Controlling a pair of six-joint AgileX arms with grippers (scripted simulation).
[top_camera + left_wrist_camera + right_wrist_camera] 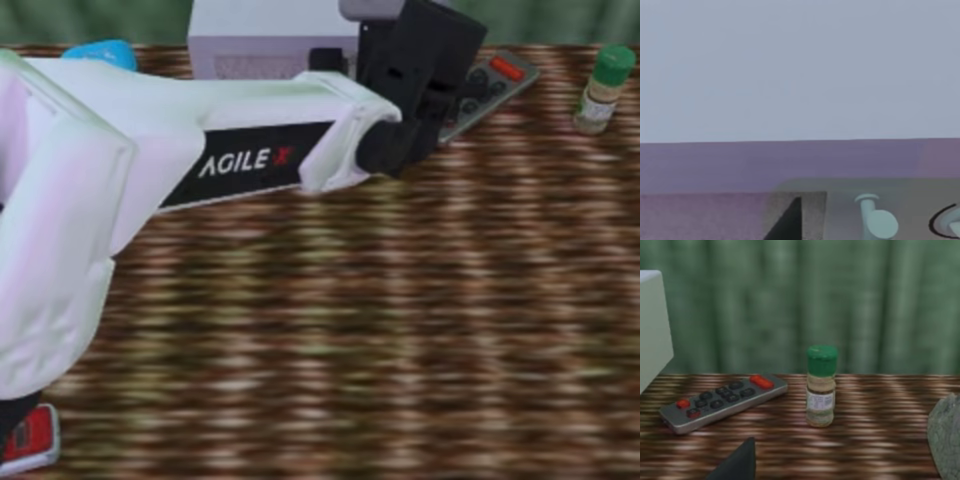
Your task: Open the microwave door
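Note:
The microwave (265,40), a pale grey box, stands at the back middle of the table, partly under my left arm. My left gripper (420,75), a black block, hangs over its right front corner. The left wrist view looks down along the lavender top (790,165) to the front. There the microwave door (812,215) shows its speckled window and lies flush. A pale handle (875,220) stands out beside it, next to the rim of a knob (947,225). My right gripper (742,465) is outside the top view, low over the table on the right.
A grey remote (490,85) with red buttons lies just right of the microwave. Farther right stands a green-capped spice bottle (603,90). A blue object (100,52) sits at the back left and a red and white item (28,440) at the front left corner.

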